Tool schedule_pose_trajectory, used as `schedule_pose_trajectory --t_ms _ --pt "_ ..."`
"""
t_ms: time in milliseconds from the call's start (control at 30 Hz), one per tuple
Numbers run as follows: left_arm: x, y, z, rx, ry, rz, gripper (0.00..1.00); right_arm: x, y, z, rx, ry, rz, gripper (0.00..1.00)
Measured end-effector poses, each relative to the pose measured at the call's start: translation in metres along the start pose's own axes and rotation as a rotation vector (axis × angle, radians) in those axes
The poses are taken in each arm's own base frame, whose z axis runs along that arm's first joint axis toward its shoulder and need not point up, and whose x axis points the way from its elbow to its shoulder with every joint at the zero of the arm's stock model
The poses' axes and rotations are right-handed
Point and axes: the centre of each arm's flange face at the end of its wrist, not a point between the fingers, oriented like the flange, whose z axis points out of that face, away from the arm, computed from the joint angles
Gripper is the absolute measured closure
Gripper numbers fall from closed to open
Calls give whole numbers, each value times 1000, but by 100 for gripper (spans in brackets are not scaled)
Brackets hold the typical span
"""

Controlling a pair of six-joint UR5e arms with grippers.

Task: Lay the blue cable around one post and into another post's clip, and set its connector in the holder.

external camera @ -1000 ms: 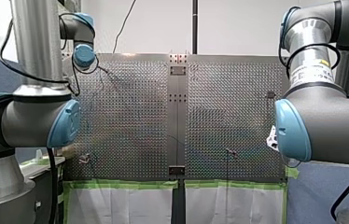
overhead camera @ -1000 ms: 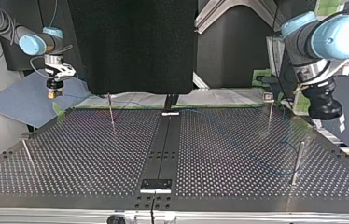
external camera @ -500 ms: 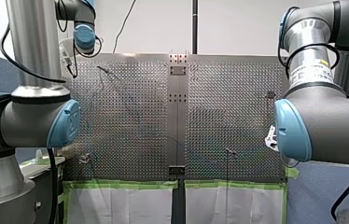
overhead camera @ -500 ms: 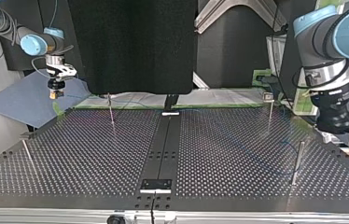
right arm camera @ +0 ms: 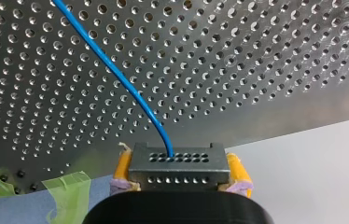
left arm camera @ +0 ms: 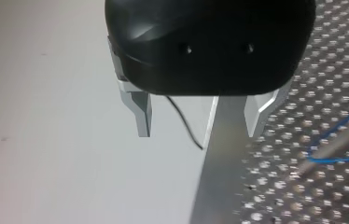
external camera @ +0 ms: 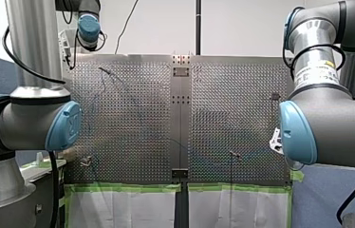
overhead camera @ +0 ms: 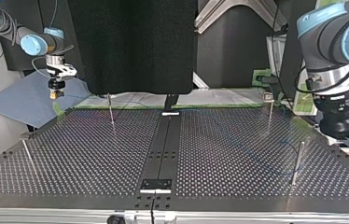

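Right jaws clamp connector (right arm camera: 178, 167), blue cable (right arm camera: 99, 50) ahead

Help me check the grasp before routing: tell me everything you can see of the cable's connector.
The connector is a dark grey, metallic-looking rectangular block with rows of small round holes on two faces. The blue cable leaves one hole in its far row and runs out over the perforated table. The block is clamped at both ends between the yellow pads of the right pincer, near the table's edge.
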Motion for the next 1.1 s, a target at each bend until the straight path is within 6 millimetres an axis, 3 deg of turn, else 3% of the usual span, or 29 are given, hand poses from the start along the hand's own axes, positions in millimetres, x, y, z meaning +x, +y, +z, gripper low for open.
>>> schedule_pose_trajectory --t_ms 367,867,1100 --pt "29 -4 -9 26 157 162 1 0 0 0 0 0 -1 100" --pt "42 -7 -28 124 313 345 1 0 0 0 1 1 -2 100" --pt "42 -11 -27 154 302 332 1 0 -1 0 2 0 -3 100"
